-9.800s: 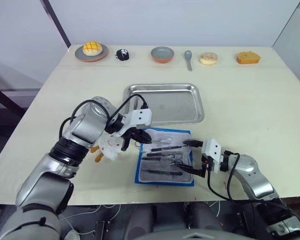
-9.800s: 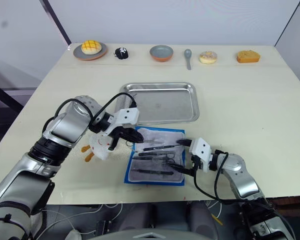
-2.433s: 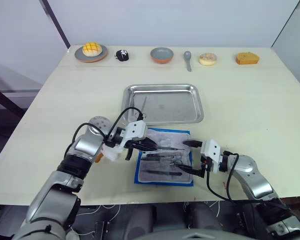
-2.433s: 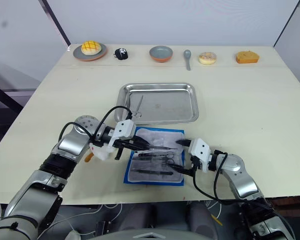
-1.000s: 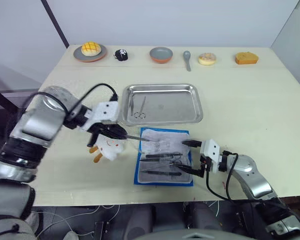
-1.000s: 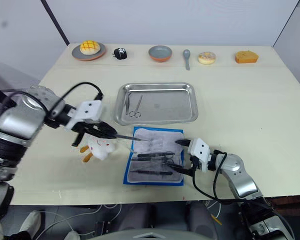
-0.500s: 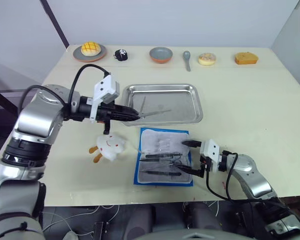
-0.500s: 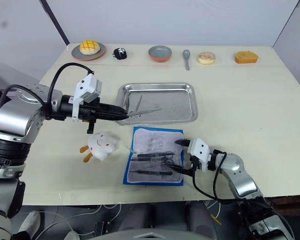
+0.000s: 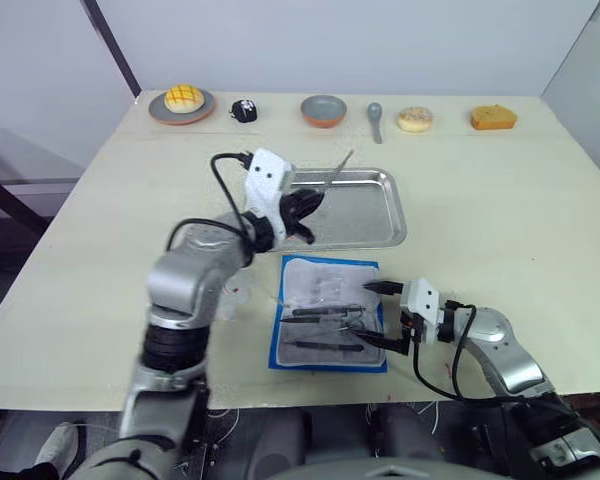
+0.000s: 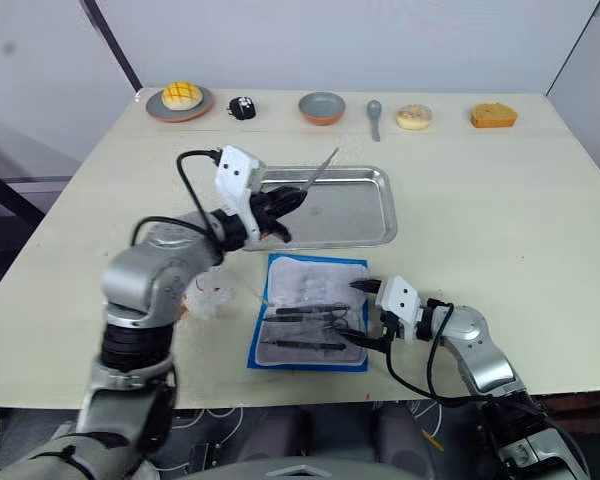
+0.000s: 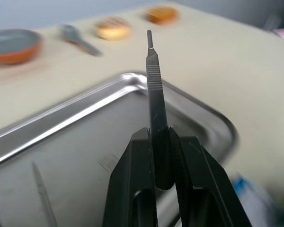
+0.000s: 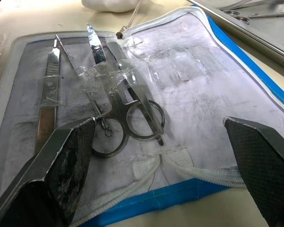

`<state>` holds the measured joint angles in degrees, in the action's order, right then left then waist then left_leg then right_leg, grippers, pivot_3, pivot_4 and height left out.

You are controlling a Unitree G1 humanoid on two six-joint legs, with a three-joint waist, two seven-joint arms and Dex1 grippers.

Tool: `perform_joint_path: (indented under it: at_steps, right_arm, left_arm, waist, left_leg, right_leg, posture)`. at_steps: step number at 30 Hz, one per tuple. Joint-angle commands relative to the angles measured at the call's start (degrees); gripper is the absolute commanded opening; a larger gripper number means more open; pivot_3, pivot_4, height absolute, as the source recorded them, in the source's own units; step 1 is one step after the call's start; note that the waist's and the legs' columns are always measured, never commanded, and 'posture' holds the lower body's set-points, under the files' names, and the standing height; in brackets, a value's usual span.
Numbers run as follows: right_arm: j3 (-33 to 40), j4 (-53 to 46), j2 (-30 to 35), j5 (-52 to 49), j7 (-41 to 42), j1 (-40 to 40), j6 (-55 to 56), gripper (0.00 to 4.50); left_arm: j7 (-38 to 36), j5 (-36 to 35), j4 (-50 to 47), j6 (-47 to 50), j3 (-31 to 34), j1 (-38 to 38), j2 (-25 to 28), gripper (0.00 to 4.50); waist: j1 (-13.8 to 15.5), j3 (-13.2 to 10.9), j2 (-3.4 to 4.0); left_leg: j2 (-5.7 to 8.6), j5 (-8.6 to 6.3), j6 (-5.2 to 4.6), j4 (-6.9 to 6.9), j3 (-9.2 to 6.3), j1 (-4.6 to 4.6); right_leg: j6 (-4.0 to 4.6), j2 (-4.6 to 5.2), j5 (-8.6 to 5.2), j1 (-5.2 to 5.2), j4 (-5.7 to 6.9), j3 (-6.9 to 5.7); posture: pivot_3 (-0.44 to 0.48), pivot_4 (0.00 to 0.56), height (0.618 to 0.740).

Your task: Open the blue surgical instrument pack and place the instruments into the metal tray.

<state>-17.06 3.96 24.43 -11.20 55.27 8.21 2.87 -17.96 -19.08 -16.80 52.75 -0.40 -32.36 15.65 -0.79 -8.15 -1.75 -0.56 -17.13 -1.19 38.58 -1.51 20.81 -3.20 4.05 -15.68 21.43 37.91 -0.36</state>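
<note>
The left gripper (image 11: 158, 142) pinches a thin scalpel handle (image 11: 154, 90) over the left part of the metal tray (image 9: 385, 215), while the right gripper (image 12: 156, 146), fingers spread wide, rests at the right edge of the opened blue pack (image 9: 329, 355) near the tray, instruments (image 12: 128, 111) still inside.

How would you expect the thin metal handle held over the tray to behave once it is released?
The handle looks rigid and light, pinched by the left end effector. Flat and ridged, it probably won't roll, but may slide on the smooth metal tray.
</note>
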Motion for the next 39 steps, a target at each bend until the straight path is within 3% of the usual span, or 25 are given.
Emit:
perform_joint_path:
  at_steps: [1,14,39]
  right_arm:
    - [-1.7,6.8,1.1,3.9,-0.9,-2.7,-2.5,4.50]
    - [-1.5,6.7,1.1,4.0,-1.3,-2.7,-2.4,4.50]
    - [-1.4,6.2,1.3,4.0,-1.4,-3.1,-2.5,4.50]
  left_arm:
    - [5.9,3.9,0.9,-0.7,0.2,-1.0,-1.4,0.00]
    - [14.5,11.8,16.2,-7.7,-1.0,-5.0,-8.6,0.00]
    - [17.4,12.3,19.7,2.9,2.9,-4.7,-9.8,0.00]
  waist:
    - [0.0,0.0,0.07]
    - [0.1,0.0,0.04]
    - [0.1,0.0,0.03]
  left_leg:
    - [0.00,0.00,0.01,-0.03,0.00,-0.02]
    - [0.11,0.12,0.21,-0.10,-0.03,-0.02]
    - [0.10,0.17,0.33,-0.13,-0.07,-0.02]
  right_leg:
    - [0.00,0.00,0.00,0.00,0.00,0.00]
    - [0.01,0.05,0.01,-0.01,-0.04,-0.03]
    - [0.01,0.10,0.01,0.00,-0.05,-0.06]
  posture:
    - [0.000,0.150,0.732]
    - [0.000,0.150,0.732]
    - [0.000,0.150,0.732]
